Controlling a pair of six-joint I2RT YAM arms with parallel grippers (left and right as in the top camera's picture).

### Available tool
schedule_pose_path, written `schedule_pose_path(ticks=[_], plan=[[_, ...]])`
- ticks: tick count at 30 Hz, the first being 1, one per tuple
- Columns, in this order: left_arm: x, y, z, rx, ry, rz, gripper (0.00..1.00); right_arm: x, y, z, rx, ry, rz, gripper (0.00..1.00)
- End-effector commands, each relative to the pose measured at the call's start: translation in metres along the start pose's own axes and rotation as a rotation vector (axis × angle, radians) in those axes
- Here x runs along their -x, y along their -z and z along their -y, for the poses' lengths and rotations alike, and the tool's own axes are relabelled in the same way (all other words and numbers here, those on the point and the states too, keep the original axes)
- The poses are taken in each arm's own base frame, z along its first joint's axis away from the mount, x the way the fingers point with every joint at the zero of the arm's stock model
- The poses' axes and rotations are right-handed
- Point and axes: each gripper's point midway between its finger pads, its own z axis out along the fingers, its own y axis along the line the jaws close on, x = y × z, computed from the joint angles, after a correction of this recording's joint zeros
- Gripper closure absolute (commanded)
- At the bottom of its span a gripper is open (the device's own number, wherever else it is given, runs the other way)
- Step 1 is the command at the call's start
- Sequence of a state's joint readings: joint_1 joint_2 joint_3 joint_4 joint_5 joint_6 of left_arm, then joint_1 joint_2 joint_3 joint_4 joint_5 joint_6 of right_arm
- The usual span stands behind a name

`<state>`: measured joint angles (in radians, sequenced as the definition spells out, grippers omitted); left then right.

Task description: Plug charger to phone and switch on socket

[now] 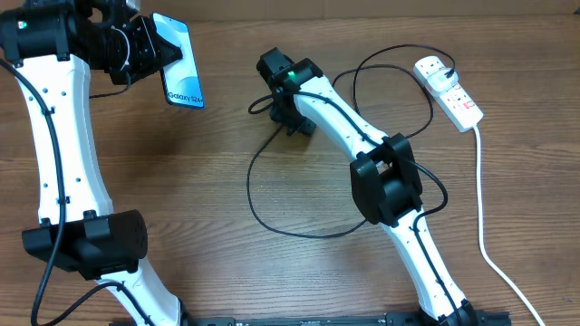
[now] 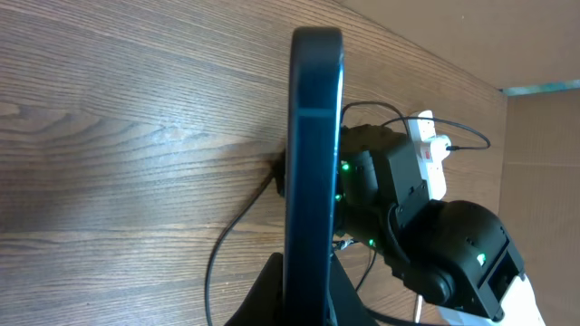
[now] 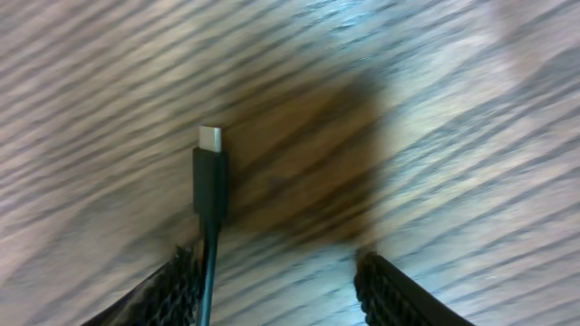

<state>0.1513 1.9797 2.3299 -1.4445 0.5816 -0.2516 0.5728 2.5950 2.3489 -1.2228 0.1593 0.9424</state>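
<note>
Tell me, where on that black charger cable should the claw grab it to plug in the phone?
Probably on the black connector housing, just behind the bare metal tip, coming from the cable side. That block is stiffer than the thin cable, and the tip must stay free to enter the phone. The right gripper is already straddling the cable there.

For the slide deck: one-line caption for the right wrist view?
Right gripper hovers over the wooden table, charger connector tip lying beside its left-hand finger, jaws apart.

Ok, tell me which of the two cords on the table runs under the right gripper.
The thin black charger cable, whose connector tip lies between the right gripper fingers. The thicker white cord trails from the socket.
</note>
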Motion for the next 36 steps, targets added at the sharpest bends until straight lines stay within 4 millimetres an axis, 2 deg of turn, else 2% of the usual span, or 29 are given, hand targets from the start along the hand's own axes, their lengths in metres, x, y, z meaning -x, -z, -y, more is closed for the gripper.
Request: schedule_pose_path(ticks=[1, 6, 12, 17, 21, 25, 28, 32, 36], plan=[[0.001, 0.003, 0.005, -0.014, -0.031, 0.009, 0.96, 0.006, -0.01, 0.02, -0.075, -0.016, 0.007, 0.49], [0.001, 0.003, 0.005, -0.014, -0.032, 0.009, 0.96, -0.001, -0.008, 0.044, -0.178, 0.002, -0.01, 0.49], [0.001, 0.003, 0.005, -0.014, -0.031, 0.009, 0.96, -0.026, -0.002, 0.066, -0.261, -0.022, -0.128, 0.49], [0.0, 0.003, 0.005, -0.014, -0.028, 0.004, 0.96, -0.018, -0.004, 0.064, -0.253, -0.094, -0.089, 0.5], [-0.004, 0.003, 0.004, -0.01, -0.027, -0.009, 0.96, -0.004, -0.007, 0.066, -0.236, -0.155, -0.069, 0.55], [-0.004, 0.003, 0.004, -0.01, -0.038, -0.008, 0.96, 0.007, -0.01, 0.073, -0.211, -0.203, -0.103, 0.65], [-0.003, 0.003, 0.004, -0.011, -0.04, -0.006, 0.96, 0.014, -0.012, 0.076, -0.206, -0.218, -0.099, 0.65], [-0.003, 0.003, 0.004, -0.01, -0.04, -0.006, 0.96, 0.014, -0.013, 0.069, -0.17, -0.202, -0.11, 0.65], [-0.003, 0.003, 0.004, -0.01, -0.04, -0.006, 0.96, 0.006, -0.018, 0.065, -0.169, -0.186, -0.121, 0.65]])
